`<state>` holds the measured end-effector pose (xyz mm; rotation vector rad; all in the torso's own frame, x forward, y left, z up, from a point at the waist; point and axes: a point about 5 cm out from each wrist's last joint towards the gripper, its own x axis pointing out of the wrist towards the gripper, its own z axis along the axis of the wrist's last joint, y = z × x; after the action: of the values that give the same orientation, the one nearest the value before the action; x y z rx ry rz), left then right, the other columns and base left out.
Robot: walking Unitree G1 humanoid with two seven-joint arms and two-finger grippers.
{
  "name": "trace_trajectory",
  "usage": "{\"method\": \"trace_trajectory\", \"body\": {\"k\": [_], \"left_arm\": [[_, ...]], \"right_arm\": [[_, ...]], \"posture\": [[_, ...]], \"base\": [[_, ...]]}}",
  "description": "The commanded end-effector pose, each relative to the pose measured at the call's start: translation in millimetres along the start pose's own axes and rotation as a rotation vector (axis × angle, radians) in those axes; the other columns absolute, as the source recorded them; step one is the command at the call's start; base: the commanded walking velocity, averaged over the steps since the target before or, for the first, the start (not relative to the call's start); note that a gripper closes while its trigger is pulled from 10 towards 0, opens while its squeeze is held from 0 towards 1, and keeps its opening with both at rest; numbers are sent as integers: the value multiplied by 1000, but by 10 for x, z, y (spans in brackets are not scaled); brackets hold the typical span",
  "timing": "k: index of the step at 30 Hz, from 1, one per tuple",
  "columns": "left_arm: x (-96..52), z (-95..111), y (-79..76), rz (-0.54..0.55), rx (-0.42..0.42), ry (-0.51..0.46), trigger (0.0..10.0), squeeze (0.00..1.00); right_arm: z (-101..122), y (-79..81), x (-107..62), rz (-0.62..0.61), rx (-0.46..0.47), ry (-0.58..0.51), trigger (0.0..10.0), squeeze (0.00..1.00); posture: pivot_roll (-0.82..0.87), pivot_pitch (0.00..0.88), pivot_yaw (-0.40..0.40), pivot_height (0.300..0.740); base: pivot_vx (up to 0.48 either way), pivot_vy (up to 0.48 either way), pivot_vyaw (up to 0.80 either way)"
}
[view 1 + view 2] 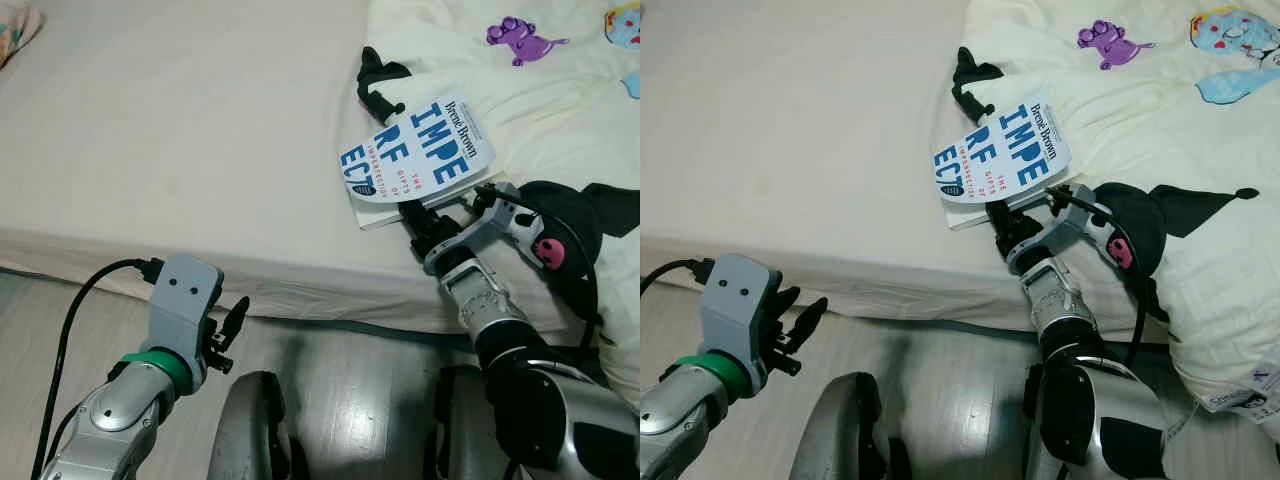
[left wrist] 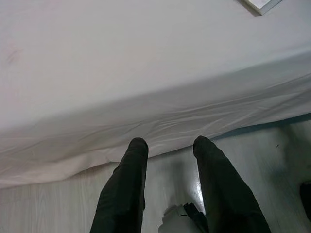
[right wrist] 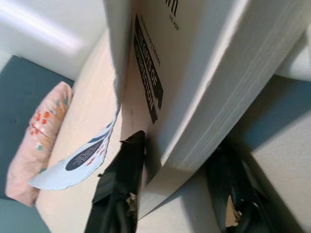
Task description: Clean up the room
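Bare cream mattress (image 1: 180,130) spans most of scene, its sheet edge hanging toward pale wood floor (image 1: 340,385). Cream quilt (image 1: 560,110) with purple dinosaur print (image 1: 522,40) lies bunched at mattress's right side. Pink floral pillow (image 3: 34,141) sits at far mattress corner. Black cable (image 1: 75,310) curves over floor at left.

Bed (image 1: 180,150) with book (image 1: 420,150), quilt (image 1: 560,90)
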<state>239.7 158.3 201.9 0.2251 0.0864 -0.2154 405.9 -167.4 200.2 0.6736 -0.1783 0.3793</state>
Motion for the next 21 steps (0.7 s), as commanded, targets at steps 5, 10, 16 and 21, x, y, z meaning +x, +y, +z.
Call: {"method": "trace_trajectory", "body": {"k": [5, 10, 16, 21], "left_arm": [[-20, -48, 25, 11, 2, 27, 10000, 0], [11, -47, 6, 16, -8, 18, 10000, 0], [71, -46, -23, 21, -21, 4, 10000, 0], [204, -13, -71, 32, -58, -38, 10000, 0]], "right_arm": [[36, 7, 5, 23, 61, -45, 0, 0], [140, 69, 59, 66, 119, -91, 0, 0], [101, 130, 76, 115, 124, -87, 0, 0], [51, 322, 115, 257, 0, -77, 0, 0]], "posture": [[238, 443, 298, 554], [219, 429, 278, 554], [188, 402, 251, 554], [126, 351, 206, 554]], "base": [[0, 0, 0], [0, 0, 0], [0, 0, 0], [0, 0, 0]]}}
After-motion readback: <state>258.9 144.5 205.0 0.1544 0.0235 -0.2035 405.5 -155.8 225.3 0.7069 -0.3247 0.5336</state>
